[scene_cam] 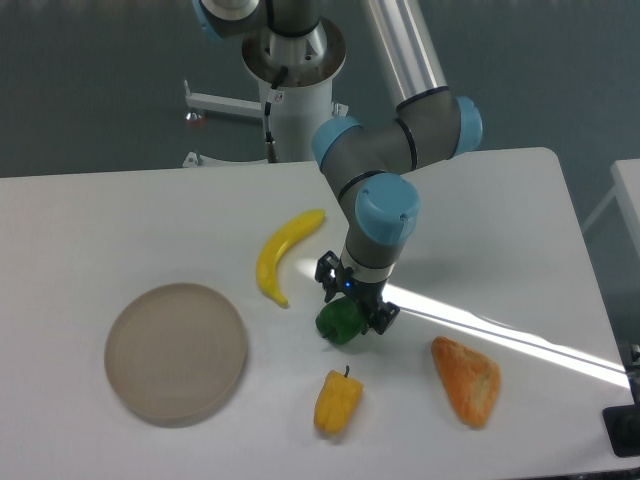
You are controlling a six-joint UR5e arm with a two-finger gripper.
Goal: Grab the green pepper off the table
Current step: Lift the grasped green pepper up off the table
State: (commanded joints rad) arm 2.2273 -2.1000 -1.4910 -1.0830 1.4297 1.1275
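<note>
The green pepper [339, 323] is small, glossy and dark green, and is just right of centre. My gripper [352, 312] points down directly over it, with a black finger on either side of the pepper. The jaws look closed against it. The fingertips are partly hidden behind the pepper. I cannot tell whether the pepper is off the table surface.
A yellow banana [283, 254] lies just left of the gripper. A yellow pepper [337, 402] lies in front of it. An orange bread-like piece [467, 380] is at the front right. A round beige plate [176, 350] is at the front left.
</note>
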